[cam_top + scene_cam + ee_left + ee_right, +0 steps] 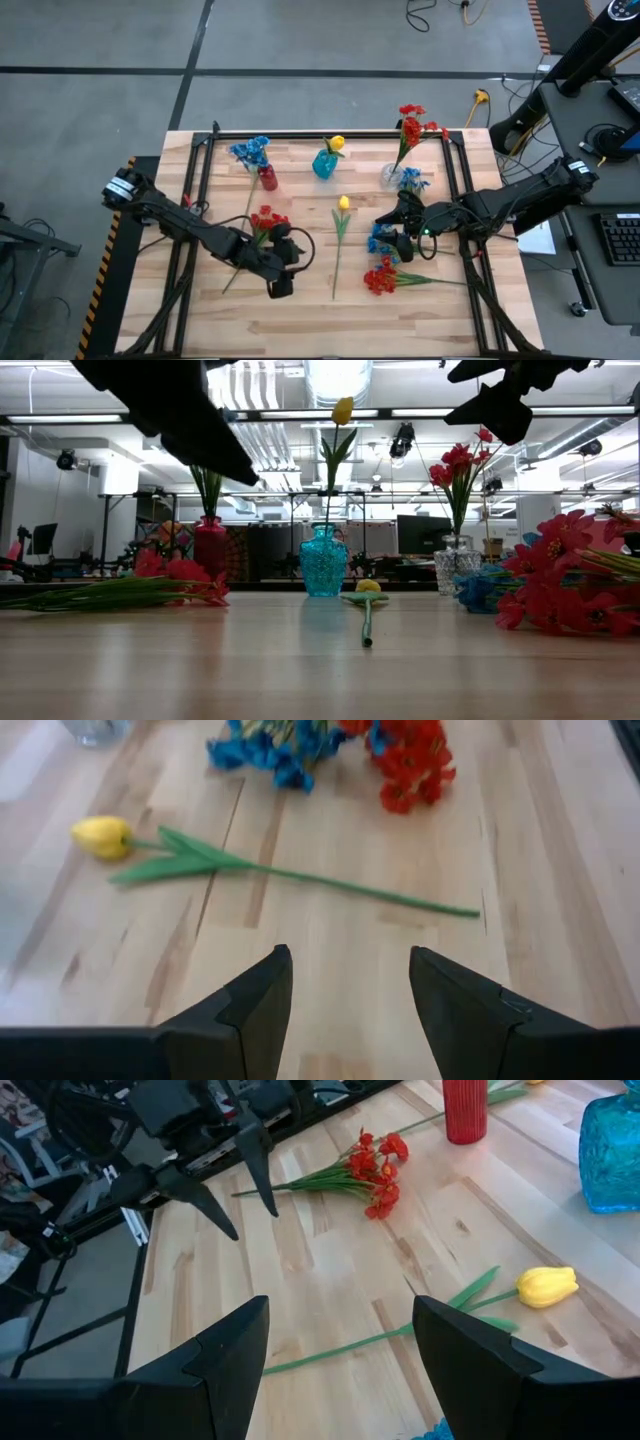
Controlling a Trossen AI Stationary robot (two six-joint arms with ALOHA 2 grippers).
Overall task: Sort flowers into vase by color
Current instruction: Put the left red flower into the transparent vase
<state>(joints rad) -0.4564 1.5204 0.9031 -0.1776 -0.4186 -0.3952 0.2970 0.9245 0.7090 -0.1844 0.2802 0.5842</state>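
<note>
3 vases (325,164) hold flowers; 6 sprays lie on the worktop (300,310). Left claw (281,287) and right claw (385,232) hover wide, empty.

Left tool (282,287) open above the table, right tool (385,232) open likewise

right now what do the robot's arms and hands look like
Both arms are dark, near-black jointed links, left arm and right arm. Each ends in a hand with two flat, tapering black fingers: left hand, right hand. Black cables loop beside the left hand.
</note>
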